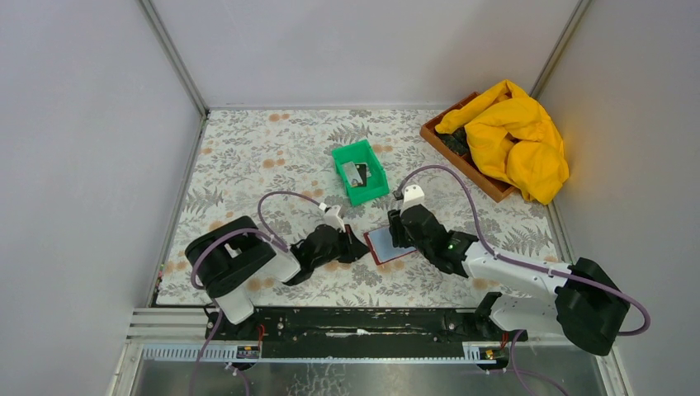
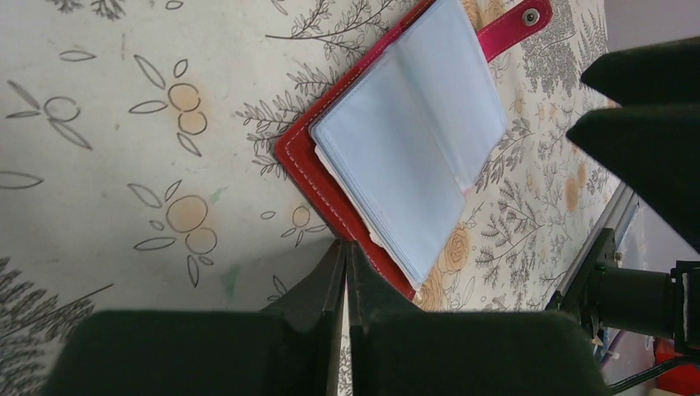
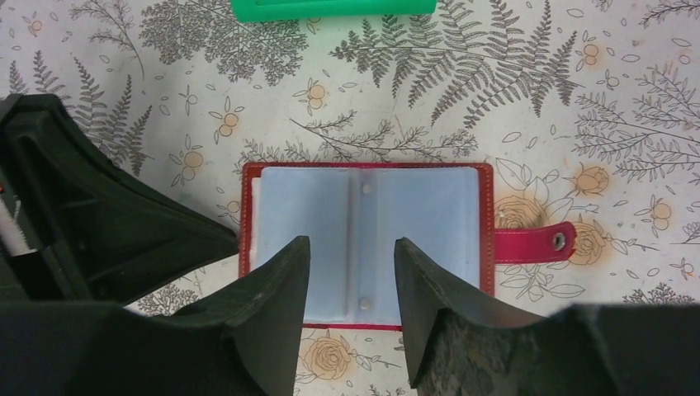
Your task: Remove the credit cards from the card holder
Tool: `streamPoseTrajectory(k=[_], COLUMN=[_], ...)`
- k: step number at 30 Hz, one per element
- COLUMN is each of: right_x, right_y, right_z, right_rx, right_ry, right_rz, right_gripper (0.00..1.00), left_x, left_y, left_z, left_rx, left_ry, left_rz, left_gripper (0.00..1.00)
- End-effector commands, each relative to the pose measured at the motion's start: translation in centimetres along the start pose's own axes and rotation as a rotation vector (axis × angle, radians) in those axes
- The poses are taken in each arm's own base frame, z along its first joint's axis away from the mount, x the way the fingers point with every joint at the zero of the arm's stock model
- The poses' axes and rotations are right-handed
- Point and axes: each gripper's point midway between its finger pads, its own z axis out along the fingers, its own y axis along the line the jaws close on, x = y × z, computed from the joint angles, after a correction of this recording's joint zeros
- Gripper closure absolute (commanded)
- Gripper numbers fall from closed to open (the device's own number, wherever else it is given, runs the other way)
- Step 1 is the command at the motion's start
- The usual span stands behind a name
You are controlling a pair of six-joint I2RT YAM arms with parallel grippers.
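Note:
The dark red card holder [image 1: 388,247] lies open and flat on the floral cloth, its pale blue sleeves [image 3: 363,214] facing up and its snap strap [image 3: 536,242] pointing right. No card shows in those sleeves. My left gripper [image 2: 347,245] is shut, its tips resting on the holder's red edge [image 2: 297,169]. Over the sleeves' middle fold stands my right gripper [image 3: 351,247], open, with one finger on each side. A grey card [image 1: 352,173] and a dark card [image 1: 361,170] lie in the green bin [image 1: 373,190].
A wooden tray [image 1: 437,136] under a yellow cloth [image 1: 516,136] sits at the back right. The green bin's near wall [image 3: 330,8] is just beyond the holder. Grey walls close in the table on the left, right and back.

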Motion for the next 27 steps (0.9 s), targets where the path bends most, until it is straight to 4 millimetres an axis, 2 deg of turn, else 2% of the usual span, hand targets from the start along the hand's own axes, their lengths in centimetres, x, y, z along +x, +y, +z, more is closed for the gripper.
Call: streamPoseTrajectory(k=[1,5,13,17,22,27], right_x=[-0.4,0.6,2.7,2.8,3.2,4.1], right_y=[1.0,1.4,3.5,4.3,5.2,5.5], right_z=[-0.3,0.3,1.4,1.6,1.7,2.2], right_rx=[-0.024,-0.023,-0.061,-0.055,-0.063,-0.053], right_ry=[-0.027,0.017,0.077,0.078,0.091,0.118], right_rz=[0.001,-0.047,-0.111,-0.146,-0.18,-0.197], right_gripper=[0.48,0.37,0.36,0.39,0.47,0.52], left_x=[0.6,0.0,-1.4,-1.2,-0.6,-0.4], left_y=[1.1,1.2,1.5,2.0,2.4,2.6], left_z=[0.4,-0.1,-1.7,-2.0,-1.9,-1.9], left_rx=[-0.05,-0.073,-0.114,-0.13,-0.133,-0.13], left_ry=[0.03,0.013,-0.039,-0.038,-0.031,-0.03], left_rz=[0.001,0.012,0.033,0.036,0.023,0.014], left_gripper=[0.93,0.93,0.93,0.93,0.94,0.94])
